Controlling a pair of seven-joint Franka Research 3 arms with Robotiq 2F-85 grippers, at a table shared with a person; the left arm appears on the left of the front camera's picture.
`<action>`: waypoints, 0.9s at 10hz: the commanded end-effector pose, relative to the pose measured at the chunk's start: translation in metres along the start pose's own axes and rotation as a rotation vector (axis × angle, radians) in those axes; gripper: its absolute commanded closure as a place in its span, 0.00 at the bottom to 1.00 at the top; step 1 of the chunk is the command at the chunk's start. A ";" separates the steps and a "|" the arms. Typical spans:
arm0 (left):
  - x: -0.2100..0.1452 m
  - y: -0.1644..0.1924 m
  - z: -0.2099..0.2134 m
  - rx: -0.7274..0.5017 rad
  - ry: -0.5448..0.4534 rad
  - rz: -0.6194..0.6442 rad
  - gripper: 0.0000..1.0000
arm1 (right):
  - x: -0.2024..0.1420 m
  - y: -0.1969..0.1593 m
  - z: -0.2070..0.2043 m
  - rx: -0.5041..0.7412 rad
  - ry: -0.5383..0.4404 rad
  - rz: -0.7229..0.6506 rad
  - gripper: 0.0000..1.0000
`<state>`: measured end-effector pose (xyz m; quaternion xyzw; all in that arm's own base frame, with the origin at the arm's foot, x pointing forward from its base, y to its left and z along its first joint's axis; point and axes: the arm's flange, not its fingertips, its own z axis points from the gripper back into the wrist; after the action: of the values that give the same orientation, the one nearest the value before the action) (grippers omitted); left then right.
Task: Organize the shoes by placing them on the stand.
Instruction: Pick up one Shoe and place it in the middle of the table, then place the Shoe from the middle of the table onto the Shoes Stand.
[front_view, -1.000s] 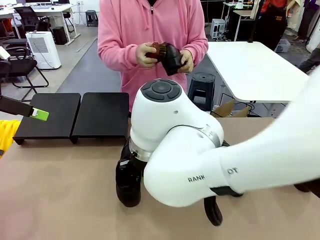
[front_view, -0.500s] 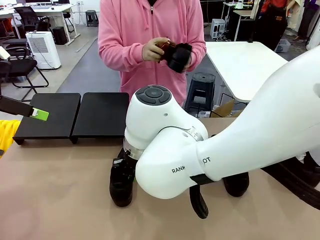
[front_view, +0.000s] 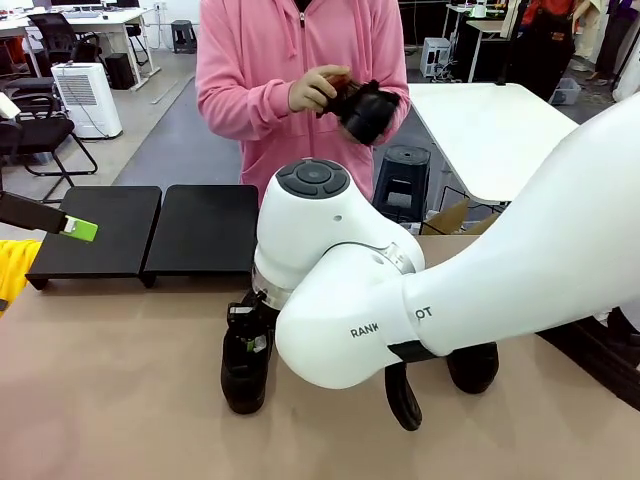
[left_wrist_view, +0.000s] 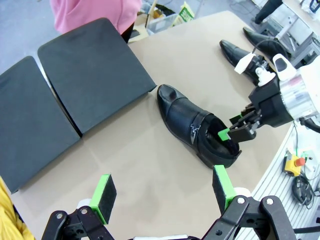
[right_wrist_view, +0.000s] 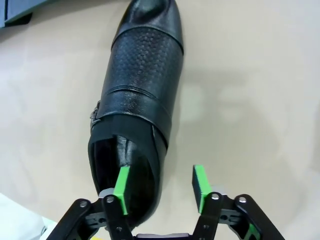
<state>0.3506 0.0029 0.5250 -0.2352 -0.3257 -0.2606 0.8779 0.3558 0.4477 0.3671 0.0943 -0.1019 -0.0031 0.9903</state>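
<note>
I count four shoes, none on the stand (left_wrist_view: 95, 75). The nearest shoe (right_wrist_view: 142, 85) lies on the tabletop toward my near edge. Its toe points at the stand, close to it but not touching. My right claw (right_wrist_view: 161, 181) is spread across that shoe's heel end. One pad (right_wrist_view: 122, 182) sits inside the opening and the other hangs outside over bare tabletop, so the side wall stands between them unpinched. From the left wrist camera I see two more shoes (left_wrist_view: 239, 52) lying side by side farther toward the right edge, well apart from the stand. The fourth shoe (front_view: 366, 110) is in the person's hands (front_view: 312, 92), held up beyond the far edge. The stand is two black platforms, side by side along the far edge toward the left corner. My left claw (left_wrist_view: 162, 190) is spread wide with nothing between its pads, hanging above the left part of the tabletop near the stand.
</note>
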 end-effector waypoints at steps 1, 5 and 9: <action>-0.001 0.001 -0.001 -0.017 -0.011 -0.012 0.00 | -0.008 -0.007 0.020 -0.019 0.016 -0.008 0.00; -0.001 0.001 -0.001 -0.017 -0.011 -0.012 0.00 | -0.001 -0.002 0.008 -0.010 0.002 -0.004 0.00; -0.001 0.001 -0.001 -0.017 -0.011 -0.012 0.00 | -0.001 -0.002 0.008 -0.010 0.002 -0.004 0.00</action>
<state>0.3506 0.0029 0.5250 -0.2351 -0.3257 -0.2607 0.8779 0.3506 0.4428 0.3726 0.0860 -0.0928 -0.0091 0.9919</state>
